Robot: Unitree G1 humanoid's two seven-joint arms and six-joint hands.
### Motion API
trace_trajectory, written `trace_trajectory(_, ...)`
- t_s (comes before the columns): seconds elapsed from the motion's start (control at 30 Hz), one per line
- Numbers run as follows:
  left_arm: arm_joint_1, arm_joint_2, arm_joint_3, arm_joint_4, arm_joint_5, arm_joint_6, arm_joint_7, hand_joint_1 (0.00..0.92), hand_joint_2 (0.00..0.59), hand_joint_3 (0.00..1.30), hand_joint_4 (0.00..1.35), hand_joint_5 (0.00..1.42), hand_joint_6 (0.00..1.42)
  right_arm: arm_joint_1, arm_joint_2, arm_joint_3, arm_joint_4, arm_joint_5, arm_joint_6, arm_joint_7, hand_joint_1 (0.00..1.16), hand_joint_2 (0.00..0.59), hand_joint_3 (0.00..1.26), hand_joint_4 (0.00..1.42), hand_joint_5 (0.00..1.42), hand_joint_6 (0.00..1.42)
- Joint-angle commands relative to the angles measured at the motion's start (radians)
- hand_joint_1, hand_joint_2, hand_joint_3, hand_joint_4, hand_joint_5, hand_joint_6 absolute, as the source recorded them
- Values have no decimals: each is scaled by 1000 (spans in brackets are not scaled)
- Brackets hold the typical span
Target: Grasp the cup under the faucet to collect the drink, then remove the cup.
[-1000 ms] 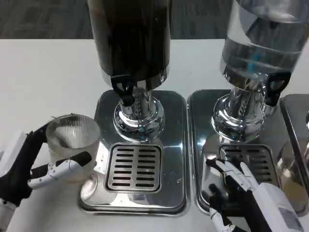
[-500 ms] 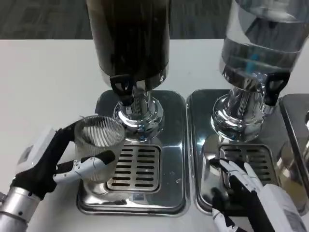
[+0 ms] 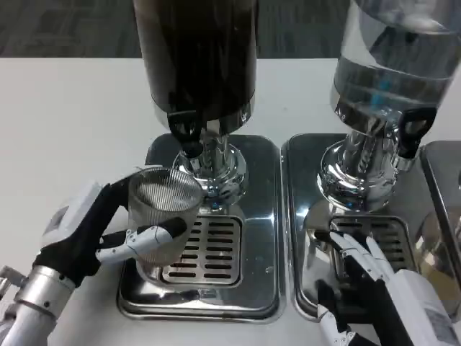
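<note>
We hold the upright cup (image 3: 163, 215) in our left hand (image 3: 97, 234), fingers wrapped around it, just near-left of the dark dispenser's faucet (image 3: 186, 132); our right hand (image 3: 374, 285) hovers spread over the neighbouring tray (image 3: 302, 216).

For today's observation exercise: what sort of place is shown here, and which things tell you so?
Probably a self-service drinks station: a dark-drink dispenser and a clear-liquid dispenser stand on steel drip trays, and the left hand holds a ribbed cup.

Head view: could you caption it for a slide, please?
Left hand holds ribbed clear plastic cup below dark drink dispenser's black faucet.
</note>
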Motion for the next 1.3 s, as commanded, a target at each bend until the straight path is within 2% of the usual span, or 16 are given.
trace_trajectory(0.03, -21, -16, -30, 10, 21, 0, -20, 194, 173, 349, 347, 642, 636, 13, 11, 2, -14, -4, 10, -5, 665, 554, 159, 99, 15, 177)
trace_trajectory(0.53, -27, -18, -74, 6, 12, -14, -79, 194, 173, 345, 338, 607, 555, 10, 18, -2, -12, 8, 13, 7, 689, 547, 157, 90, 15, 177)
trace_trajectory(0.67, -23, -14, -76, 1, 8, -19, -90, 190, 169, 345, 325, 588, 520, 5, 18, -1, -11, 11, 12, 10, 695, 548, 153, 88, 15, 177)
trace_trajectory(1.03, -11, 5, -70, -22, 6, -19, -106, 172, 156, 325, 313, 556, 578, -11, 22, -1, 0, 27, 12, 20, 720, 553, 147, 86, 26, 191)
trace_trajectory(1.3, -10, 12, -78, -34, 13, 3, -142, 163, 154, 303, 299, 492, 505, -16, 21, -7, 2, 40, 14, 23, 728, 554, 147, 77, 38, 196)
